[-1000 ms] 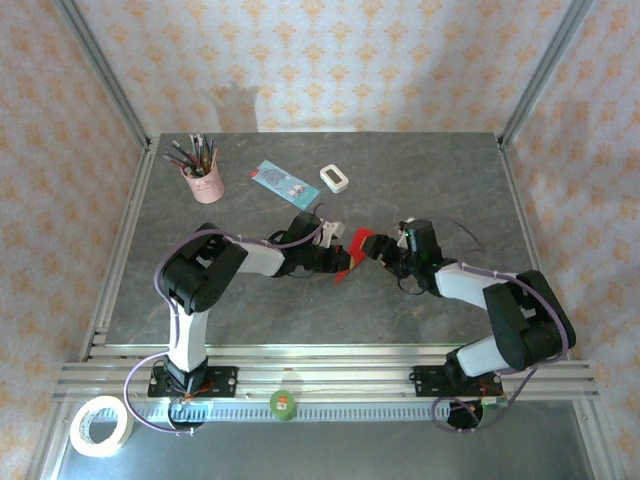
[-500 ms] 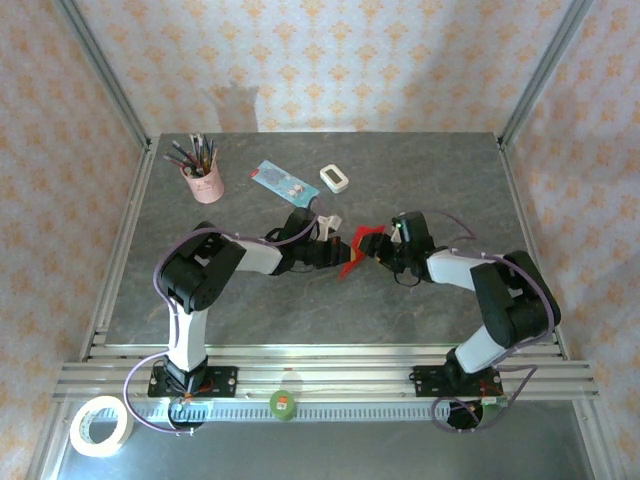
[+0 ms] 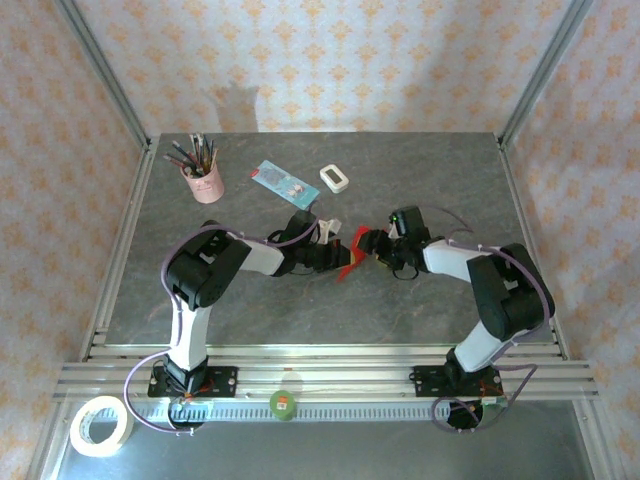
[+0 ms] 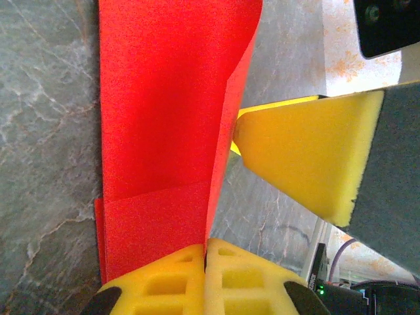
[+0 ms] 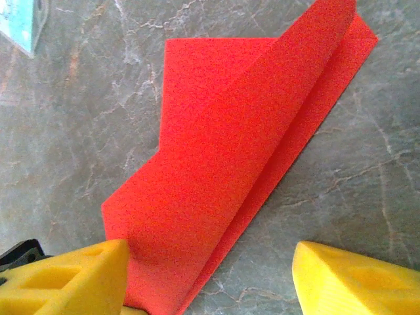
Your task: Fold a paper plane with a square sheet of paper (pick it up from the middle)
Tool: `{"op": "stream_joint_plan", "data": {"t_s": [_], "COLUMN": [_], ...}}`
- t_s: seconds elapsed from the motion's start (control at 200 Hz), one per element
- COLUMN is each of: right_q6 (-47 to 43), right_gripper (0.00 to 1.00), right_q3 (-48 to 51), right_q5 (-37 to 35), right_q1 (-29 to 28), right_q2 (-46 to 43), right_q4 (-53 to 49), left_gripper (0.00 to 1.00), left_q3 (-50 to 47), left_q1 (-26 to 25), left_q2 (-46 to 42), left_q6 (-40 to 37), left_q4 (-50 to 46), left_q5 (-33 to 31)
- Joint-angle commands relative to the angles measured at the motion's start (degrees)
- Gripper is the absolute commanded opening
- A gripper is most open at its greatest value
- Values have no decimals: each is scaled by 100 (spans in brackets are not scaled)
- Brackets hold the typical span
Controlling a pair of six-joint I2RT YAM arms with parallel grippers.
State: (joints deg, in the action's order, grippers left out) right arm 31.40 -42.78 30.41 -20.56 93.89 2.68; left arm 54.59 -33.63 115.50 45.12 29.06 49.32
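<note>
The square sheet of paper [image 3: 352, 252] is bright red and folded into a long creased shape [image 5: 243, 144], standing partly up off the table at its middle. My left gripper [image 3: 337, 257] is shut on the paper's near end, with its yellow pads [image 4: 170, 279] pressed together on the fold [image 4: 164, 118]. My right gripper [image 3: 374, 243] is open just right of the paper. One of its fingers [image 5: 65, 279] touches the paper's lower corner; the other [image 5: 357, 279] is apart over bare table. That gripper's yellow finger [image 4: 308, 157] also shows in the left wrist view, next to the paper's raised flap.
A pink cup of pens [image 3: 203, 181] stands back left. A light blue card [image 3: 280, 180] and a small white block [image 3: 335, 178] lie behind the grippers. The card's corner [image 5: 20, 20] also shows in the right wrist view. A tape roll [image 3: 100, 425] lies off the table's front left.
My right gripper has moved left and back toward the paper, and its jaws have narrowed a little. The left gripper has kept its grip and hardly moved.
</note>
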Motion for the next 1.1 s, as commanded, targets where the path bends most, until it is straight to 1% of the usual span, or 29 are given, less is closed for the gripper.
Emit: {"op": "stream_joint_plan", "data": {"t_s": [0.0,0.17,0.365,0.536,0.646,0.676,0.756,0.881,1.091], "right_q6": [-337,-270,-225,-189,-164,-158,-135,-114,-85], "right_gripper": [68,66,64,64,64,64,64,64,64], "right_q3": [-186,-300,-415,-429,-432,-435,-432,-424,-423], "right_q5": [-755,-1003,-1161,-1132,-1095,-1095,-1084,-1074,-1072], "right_q1": [-207,-287,-368,-379,-384,-386,-380,-381,-383], "right_q2": [593,896,1148,1232,1252,1251,1268,1297,1376], "right_q4": [-231,-388,-531,-497,-470,-464,-444,-427,-417], "left_gripper": [4,11,26,37,43,45,51,55,55], "left_q3": [-43,-30,-57,-148,-216,-240,-272,-308,-65], "left_q1": [49,56,55,49,55,49,41,15,-168], "left_q2": [81,-5,-130,-436,-570,-768,-864,-939,-970], "left_q6": [-92,-275,-390,-526,-682,-720,-839,-934,-1120], "left_q4": [100,-150,-328,-499,-709,-777,-1029,-1219,-1868], "left_q5": [54,-69,-159,-313,-528,-610,-846,-998,-1276]}}
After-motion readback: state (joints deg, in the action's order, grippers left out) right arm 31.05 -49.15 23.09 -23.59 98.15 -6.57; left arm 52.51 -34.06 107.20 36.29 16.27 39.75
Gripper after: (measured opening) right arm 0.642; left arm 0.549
